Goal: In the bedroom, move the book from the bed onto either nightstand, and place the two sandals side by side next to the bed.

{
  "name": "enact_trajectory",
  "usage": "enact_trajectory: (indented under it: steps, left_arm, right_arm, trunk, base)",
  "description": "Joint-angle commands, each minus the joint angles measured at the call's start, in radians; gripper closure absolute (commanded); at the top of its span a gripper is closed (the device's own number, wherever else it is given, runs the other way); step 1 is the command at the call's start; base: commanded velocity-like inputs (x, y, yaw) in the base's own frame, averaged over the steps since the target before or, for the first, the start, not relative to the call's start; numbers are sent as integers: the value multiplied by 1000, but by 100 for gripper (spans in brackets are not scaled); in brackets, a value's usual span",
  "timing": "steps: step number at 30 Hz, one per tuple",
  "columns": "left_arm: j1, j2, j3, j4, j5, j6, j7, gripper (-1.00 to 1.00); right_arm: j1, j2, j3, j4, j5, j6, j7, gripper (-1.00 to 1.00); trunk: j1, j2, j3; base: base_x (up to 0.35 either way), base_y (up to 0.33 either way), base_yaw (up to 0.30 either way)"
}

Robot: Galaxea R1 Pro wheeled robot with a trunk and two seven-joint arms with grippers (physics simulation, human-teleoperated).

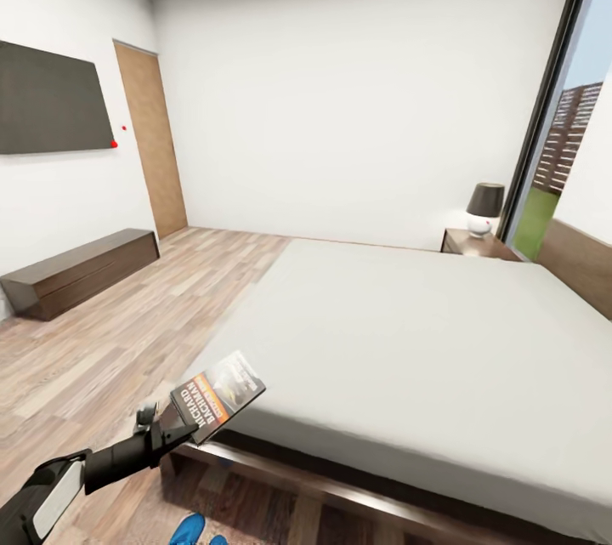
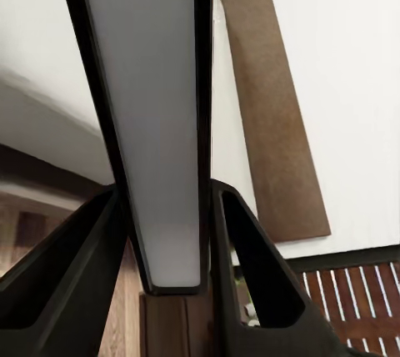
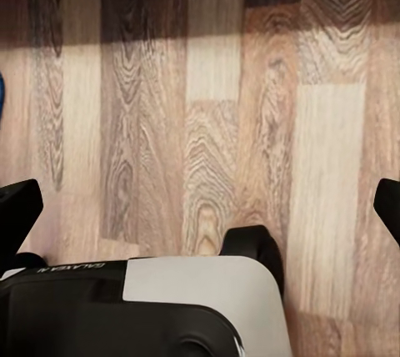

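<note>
The left gripper (image 1: 174, 430) is clamped on the book (image 1: 219, 394), held up at the near corner of the bed (image 1: 408, 341) — the nightstand (image 1: 478, 246) lies far beyond it. The right gripper (image 3: 200, 207) is spread wide over the floor (image 3: 208, 82).

Even, bright daylight fills the room, coming from the window (image 1: 557, 145) at the right. The walls and mattress (image 1: 408, 332) look pale and slightly washed out. A soft shadow lies under the bed frame on the floor (image 3: 208, 7). The head view stretches things near its edges. The renders are slightly soft, without glare.
</note>
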Motion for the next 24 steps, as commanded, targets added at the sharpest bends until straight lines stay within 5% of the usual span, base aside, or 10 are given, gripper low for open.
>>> enact_trajectory:
  steps: [1,13,24]
  left_arm:
    - [-1,0,1,1,9,11,-1,100]
    - [-1,13,2,5,10,11,-3,100]
    - [-1,14,2,5,10,11,-2,100]
  right_arm:
    - [-2,1,8,4,-7,-5,6,-100]
    - [-2,4,11,4,-7,-5,6,-100]
    - [-2,5,11,4,-7,-5,6,-100]
  trunk:
    - [0,-1,-1]
    - [0,-1,-6]
    - [0,-1,-6]
  base:
    - [0,0,245]
    - [0,76,224]
    - [0,98,39]
